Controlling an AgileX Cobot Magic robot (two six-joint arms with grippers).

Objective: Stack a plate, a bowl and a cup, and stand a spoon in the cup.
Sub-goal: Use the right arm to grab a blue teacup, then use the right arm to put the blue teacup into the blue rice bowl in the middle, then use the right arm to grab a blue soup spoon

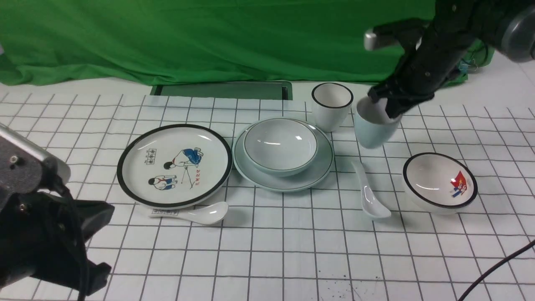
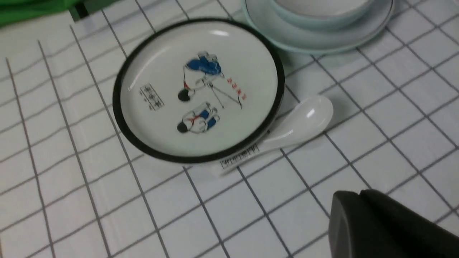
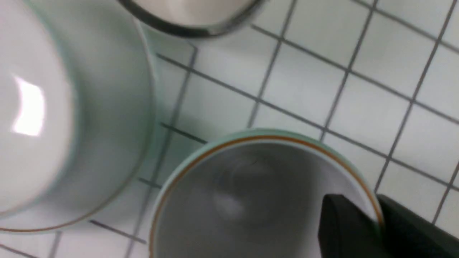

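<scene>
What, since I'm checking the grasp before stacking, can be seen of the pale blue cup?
The cup is handleless, pale blue outside and white inside, glossy like ceramic, and empty. It is tilted rather than upright. The right tool pinches its rim, one finger inside the wall and one outside. It is to the right of the bowl, beside the black-rimmed cup and behind the plain spoon. Its base is clear of the table.

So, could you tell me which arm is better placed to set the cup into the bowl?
Right: the right pincer holds the cup by the rim, close to the bowl on the plate. The left pincer sits shut and empty at the near left.
</scene>
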